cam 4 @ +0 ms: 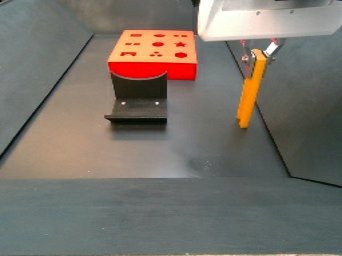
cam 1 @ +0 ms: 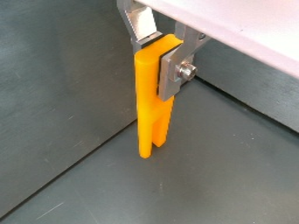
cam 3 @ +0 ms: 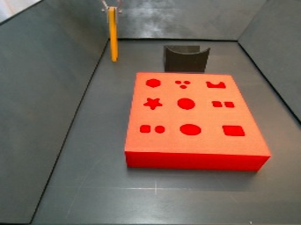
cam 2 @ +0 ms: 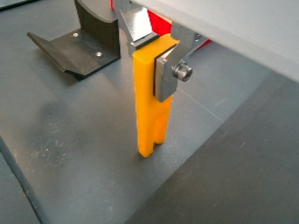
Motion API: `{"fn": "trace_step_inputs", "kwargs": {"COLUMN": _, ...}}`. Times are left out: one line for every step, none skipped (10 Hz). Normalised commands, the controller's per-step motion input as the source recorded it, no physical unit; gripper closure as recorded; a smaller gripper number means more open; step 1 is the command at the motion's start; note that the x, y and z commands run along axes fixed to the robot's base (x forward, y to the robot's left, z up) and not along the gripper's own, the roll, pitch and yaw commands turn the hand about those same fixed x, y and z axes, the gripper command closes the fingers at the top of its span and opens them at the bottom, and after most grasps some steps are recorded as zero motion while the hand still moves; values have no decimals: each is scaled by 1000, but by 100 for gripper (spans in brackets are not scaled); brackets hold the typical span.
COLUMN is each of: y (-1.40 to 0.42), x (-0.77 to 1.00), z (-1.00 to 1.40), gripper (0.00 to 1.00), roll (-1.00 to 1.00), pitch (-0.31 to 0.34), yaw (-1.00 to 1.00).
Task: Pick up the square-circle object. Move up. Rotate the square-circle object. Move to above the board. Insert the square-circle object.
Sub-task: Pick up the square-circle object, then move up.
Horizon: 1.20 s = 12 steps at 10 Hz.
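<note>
- The square-circle object (cam 2: 152,101) is seen held upright at its upper end by the gripper (cam 2: 160,54), its jaws closed on the peg.
- In both side views the peg (cam 4: 250,90) stands well away from the board (cam 3: 188,119), beyond the fixture (cam 3: 185,59) and close to the enclosure's side wall (cam 3: 59,53).
- The lift appears not yet begun; it is judged next, best made slowly with the grip kept firm and the peg kept clear of the wall.
- Whether the lower tip is off the floor (cam 1: 70,105) cannot be told for sure.
- The gripper body is cut off in both wrist views; the matching hole cannot be made out.
</note>
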Motion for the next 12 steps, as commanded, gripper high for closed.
{"fn": "trace_step_inputs", "kwargs": {"y": 0, "x": 0, "z": 0, "gripper": 100, "roll": 0, "pitch": 0, "yaw": 0}}
{"fn": "trace_step_inputs", "kwargs": {"y": 0, "x": 0, "z": 0, "gripper": 100, "roll": 0, "pitch": 0, "yaw": 0}}
{"fn": "trace_step_inputs", "kwargs": {"y": 0, "x": 0, "z": 0, "gripper": 100, "roll": 0, "pitch": 0, "yaw": 0}}
{"fn": "trace_step_inputs", "kwargs": {"y": 0, "x": 0, "z": 0, "gripper": 100, "roll": 0, "pitch": 0, "yaw": 0}}
{"fn": "trace_step_inputs", "kwargs": {"y": 0, "x": 0, "z": 0, "gripper": 100, "roll": 0, "pitch": 0, "yaw": 0}}
{"fn": "trace_step_inputs", "kwargs": {"y": 0, "x": 0, "z": 0, "gripper": 100, "roll": 0, "pitch": 0, "yaw": 0}}
{"fn": "trace_step_inputs", "kwargs": {"y": 0, "x": 0, "z": 0, "gripper": 100, "roll": 0, "pitch": 0, "yaw": 0}}
{"fn": "trace_step_inputs", "kwargs": {"y": 0, "x": 0, "z": 0, "gripper": 100, "roll": 0, "pitch": 0, "yaw": 0}}
{"fn": "trace_step_inputs", "kwargs": {"y": 0, "x": 0, "z": 833, "gripper": 100, "roll": 0, "pitch": 0, "yaw": 0}}
{"fn": "trace_step_inputs", "kwargs": {"y": 32, "x": 25, "z": 817, "gripper": 100, "roll": -1, "pitch": 4, "yaw": 12}}
{"fn": "trace_step_inputs", "kwargs": {"y": 29, "x": 12, "z": 716, "gripper": 100, "roll": -6, "pitch": 26, "yaw": 11}}
{"fn": "trace_step_inputs", "kwargs": {"y": 23, "x": 13, "z": 523, "gripper": 100, "roll": -11, "pitch": 45, "yaw": 6}}
